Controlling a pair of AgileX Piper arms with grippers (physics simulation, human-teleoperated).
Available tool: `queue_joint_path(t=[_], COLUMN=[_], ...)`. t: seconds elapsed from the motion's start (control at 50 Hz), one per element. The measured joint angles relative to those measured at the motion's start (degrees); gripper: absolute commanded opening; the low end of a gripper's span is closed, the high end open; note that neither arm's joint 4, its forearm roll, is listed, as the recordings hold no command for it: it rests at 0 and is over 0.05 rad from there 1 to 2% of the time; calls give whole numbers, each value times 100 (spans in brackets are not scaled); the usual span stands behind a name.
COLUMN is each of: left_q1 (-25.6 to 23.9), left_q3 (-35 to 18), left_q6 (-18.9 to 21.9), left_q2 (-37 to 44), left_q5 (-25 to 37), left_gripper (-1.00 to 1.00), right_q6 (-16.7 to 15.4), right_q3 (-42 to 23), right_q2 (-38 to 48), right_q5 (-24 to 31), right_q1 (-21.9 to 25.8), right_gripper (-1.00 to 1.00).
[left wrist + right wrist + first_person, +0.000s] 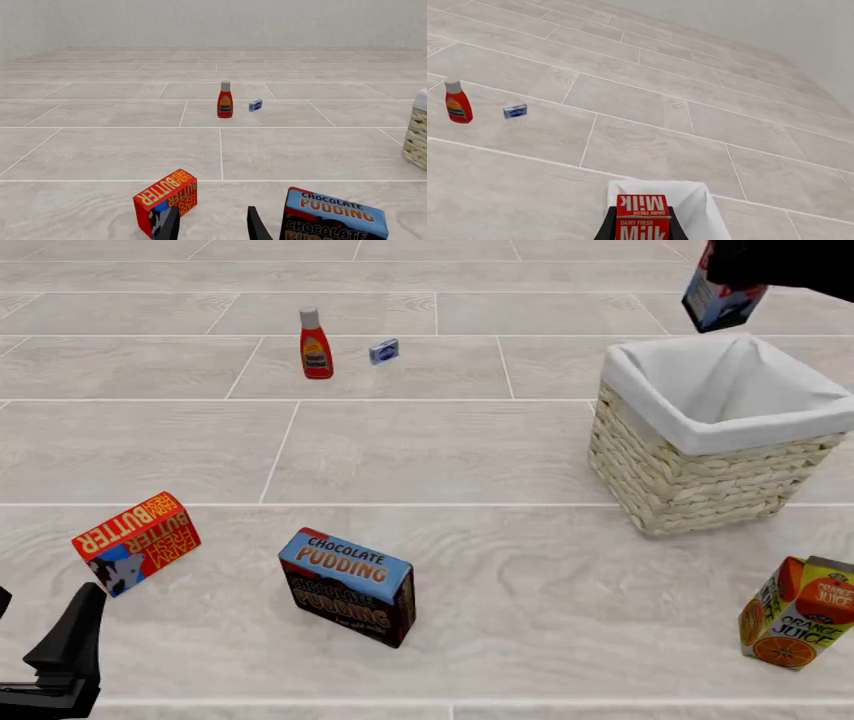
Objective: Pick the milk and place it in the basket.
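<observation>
My right gripper is shut on the milk, a small carton with a red top and a blue and white lower part. It holds the carton in the air above the far rim of the basket, which is woven wicker with a white cloth lining. In the right wrist view the milk sits between the dark fingers, with the basket's white lining just beyond it. My left gripper is open and empty, low at the near left.
A butter box and a chocolate pudding box lie near the left gripper. An orange juice carton stands at the near right. A red ketchup bottle and a small blue box stand far back.
</observation>
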State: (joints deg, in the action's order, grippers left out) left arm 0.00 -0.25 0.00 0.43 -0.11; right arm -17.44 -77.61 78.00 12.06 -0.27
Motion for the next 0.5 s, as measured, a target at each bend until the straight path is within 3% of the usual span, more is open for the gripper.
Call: queue_joint_path(t=[0.5], left_q1=[0], left_q3=[0], left_q6=[0], left_q2=[0], left_q5=[0], left_gripper=[100], right_q6=[-247], right_q3=[306], right_q2=[136], right_q5=[-64], right_q1=[-415], right_gripper=[-100])
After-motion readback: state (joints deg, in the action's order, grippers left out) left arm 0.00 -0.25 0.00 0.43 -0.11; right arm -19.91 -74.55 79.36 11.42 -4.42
